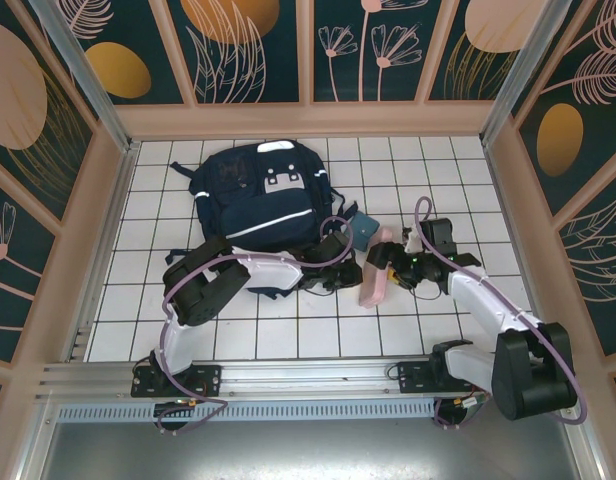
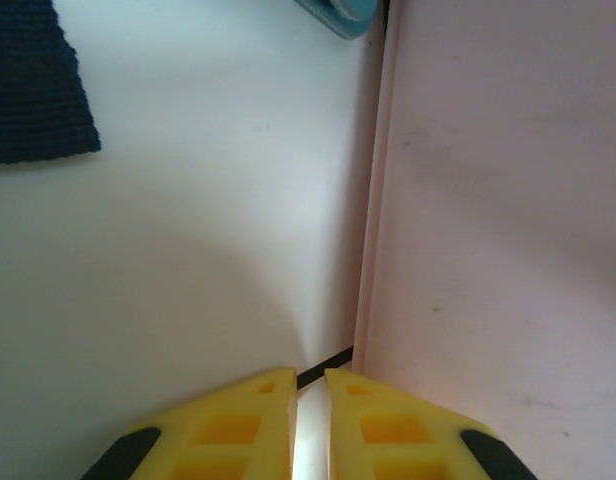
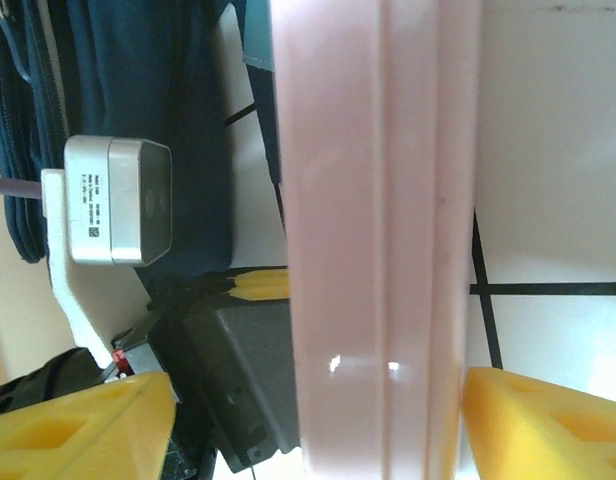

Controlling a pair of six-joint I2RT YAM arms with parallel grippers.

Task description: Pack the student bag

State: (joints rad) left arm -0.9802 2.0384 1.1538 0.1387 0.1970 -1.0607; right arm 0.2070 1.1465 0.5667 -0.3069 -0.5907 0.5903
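Observation:
The student bag, dark navy with white stripes, lies flat at the back of the tiled floor; its fabric also fills the upper left of the right wrist view. A pink pencil case stands between the two grippers. My right gripper is open astride the case; the left finger stands clear of it and the right finger sits at its edge. My left gripper is shut to a thin slit with nothing in it, low over the tile, right beside the case's flat side.
A teal object lies just behind the case, by the bag's right edge, and its corner shows in the left wrist view. A dark bag strap lies on the tile to the left. Patterned walls enclose the floor.

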